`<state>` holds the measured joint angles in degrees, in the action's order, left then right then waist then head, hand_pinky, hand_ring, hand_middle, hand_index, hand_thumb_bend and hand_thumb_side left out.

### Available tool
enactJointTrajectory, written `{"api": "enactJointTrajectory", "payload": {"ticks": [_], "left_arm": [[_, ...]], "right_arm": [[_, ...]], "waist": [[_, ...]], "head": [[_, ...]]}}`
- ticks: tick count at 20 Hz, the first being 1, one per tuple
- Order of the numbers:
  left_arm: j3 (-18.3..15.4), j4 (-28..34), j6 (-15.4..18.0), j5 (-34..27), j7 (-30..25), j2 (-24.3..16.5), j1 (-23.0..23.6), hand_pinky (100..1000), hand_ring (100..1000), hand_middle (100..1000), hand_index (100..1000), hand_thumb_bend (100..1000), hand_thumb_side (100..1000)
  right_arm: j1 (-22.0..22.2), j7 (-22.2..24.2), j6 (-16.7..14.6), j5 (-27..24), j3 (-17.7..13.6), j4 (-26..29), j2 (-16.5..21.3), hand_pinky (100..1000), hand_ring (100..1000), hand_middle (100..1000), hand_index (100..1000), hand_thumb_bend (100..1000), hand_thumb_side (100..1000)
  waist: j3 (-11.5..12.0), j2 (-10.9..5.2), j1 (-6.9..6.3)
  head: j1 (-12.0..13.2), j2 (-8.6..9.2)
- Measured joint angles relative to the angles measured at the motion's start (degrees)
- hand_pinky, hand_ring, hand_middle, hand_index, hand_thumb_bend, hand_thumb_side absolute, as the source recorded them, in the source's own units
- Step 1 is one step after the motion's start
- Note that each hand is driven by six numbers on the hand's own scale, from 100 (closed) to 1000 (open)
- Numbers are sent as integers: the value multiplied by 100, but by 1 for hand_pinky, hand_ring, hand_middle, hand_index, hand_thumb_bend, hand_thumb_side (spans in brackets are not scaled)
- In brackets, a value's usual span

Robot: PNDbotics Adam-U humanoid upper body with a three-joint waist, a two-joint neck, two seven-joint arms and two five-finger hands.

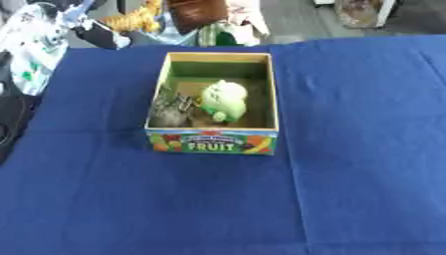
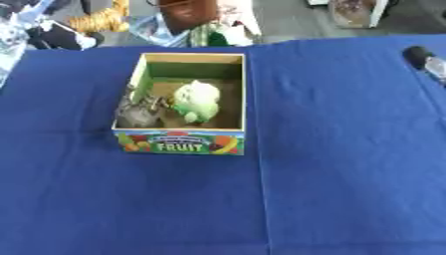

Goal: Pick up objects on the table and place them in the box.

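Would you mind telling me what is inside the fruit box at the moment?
The fruit box holds a pale green rounded object and, to its left, a grey object against the left wall. The box floor beneath them is covered, and I cannot make out what the grey object is.

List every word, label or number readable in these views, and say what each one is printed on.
"FRUIT": large white letters on the front panel of the box, among pictures of fruit.
A smaller line of lettering on the banner just above that word: too blurred to read.
No other text can be read, neither on the blue tablecloth nor on the clutter beyond the far edge.
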<state>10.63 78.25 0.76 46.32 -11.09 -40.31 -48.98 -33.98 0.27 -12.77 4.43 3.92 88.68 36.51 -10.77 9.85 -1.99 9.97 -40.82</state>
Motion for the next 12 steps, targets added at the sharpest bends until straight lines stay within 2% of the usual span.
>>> {"api": "enactJointTrajectory", "payload": {"ticks": [6, 12], "left_arm": [[336, 133, 127, 37, -248, 433, -309, 274, 104, 100, 230, 339, 140], [570, -215, 287, 256, -332, 941, -515, 278, 103, 100, 229, 336, 137]], "right_arm": [[1, 35, 11, 0, 32, -13, -3, 595, 708, 722, 856, 556, 280], [0, 58, 11, -2, 38, -22, -54, 595, 708, 721, 857, 556, 279]], "waist": [[-22, -14, 32], [-66, -10, 34]], "head": [[26, -1], [54, -1]]}}
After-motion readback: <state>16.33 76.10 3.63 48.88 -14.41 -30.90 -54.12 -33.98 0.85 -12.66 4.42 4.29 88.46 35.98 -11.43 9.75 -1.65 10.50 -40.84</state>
